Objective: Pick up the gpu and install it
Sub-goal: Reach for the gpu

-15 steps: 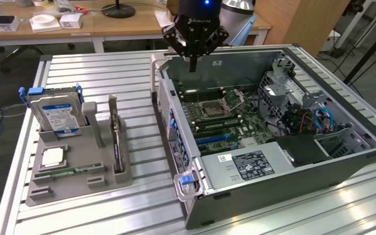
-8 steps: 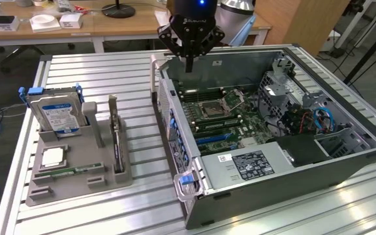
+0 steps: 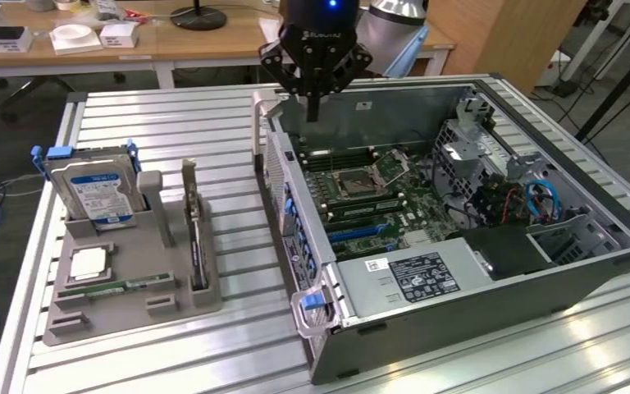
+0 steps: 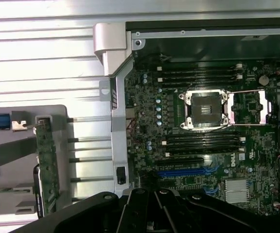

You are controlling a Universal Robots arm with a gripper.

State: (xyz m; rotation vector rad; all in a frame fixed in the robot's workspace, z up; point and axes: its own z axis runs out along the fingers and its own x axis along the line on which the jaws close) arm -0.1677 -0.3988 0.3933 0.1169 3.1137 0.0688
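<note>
Gripper [image 3: 312, 108], nearest the wrist lens, is pressed together and empty above the computer case's [image 3: 577, 287] far wall. The gpu [image 3: 197, 238] stands on edge in the grey tray [image 3: 129, 316], well apart. Judgement: approach it spread, squared across the card's thin edge.

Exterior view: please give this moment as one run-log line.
pincer: over computer case edge, carrying nothing | graphics card: standing in gray holder, untouched | install: not done

The claw [image 3: 312, 111] is black, the tray [image 3: 118, 310] grey, the hard drive [image 3: 96, 193] silver with blue-white label.
</note>
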